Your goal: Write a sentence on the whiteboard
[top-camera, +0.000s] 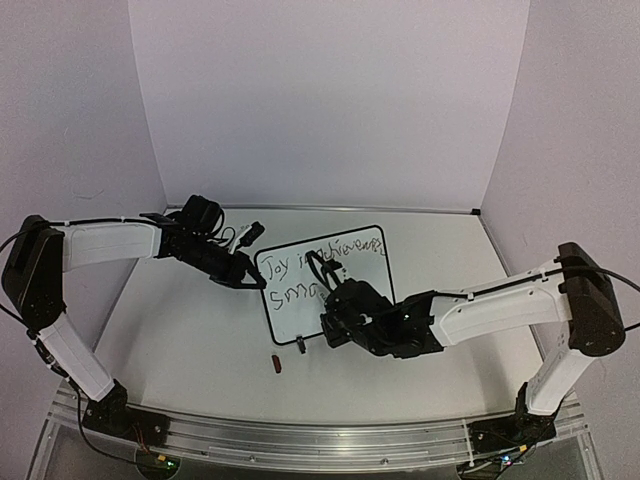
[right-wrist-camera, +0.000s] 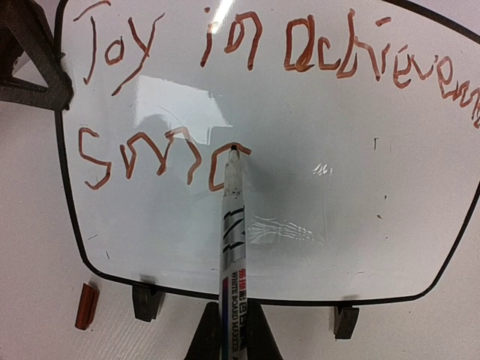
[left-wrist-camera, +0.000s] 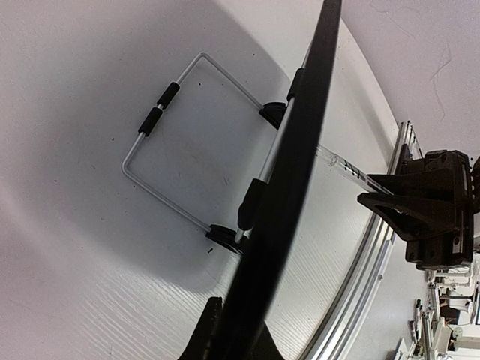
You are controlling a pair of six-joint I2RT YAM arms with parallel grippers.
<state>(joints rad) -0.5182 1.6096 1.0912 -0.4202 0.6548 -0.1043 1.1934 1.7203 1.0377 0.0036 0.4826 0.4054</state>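
The whiteboard [right-wrist-camera: 337, 225] stands tilted on two black clip feet [right-wrist-camera: 146, 300], with red writing across its top line and a shorter word begun below. My right gripper [right-wrist-camera: 232, 334] is shut on a whiteboard marker [right-wrist-camera: 231, 240]; the tip touches the board at the end of the second line. From above, the right gripper [top-camera: 338, 315] hovers over the whiteboard [top-camera: 292, 318]. My left gripper [top-camera: 255, 282] is shut on the board's left edge. In the left wrist view the whiteboard [left-wrist-camera: 300, 135] appears edge-on as a black band running between the left gripper [left-wrist-camera: 244, 334] fingers.
The reddish marker cap [top-camera: 277, 363] lies on the table just in front of the board's near left corner, and the cap [right-wrist-camera: 86, 306] also shows beside the left foot. A wire stand [left-wrist-camera: 161, 109] props the board from behind. Walls enclose the table on three sides.
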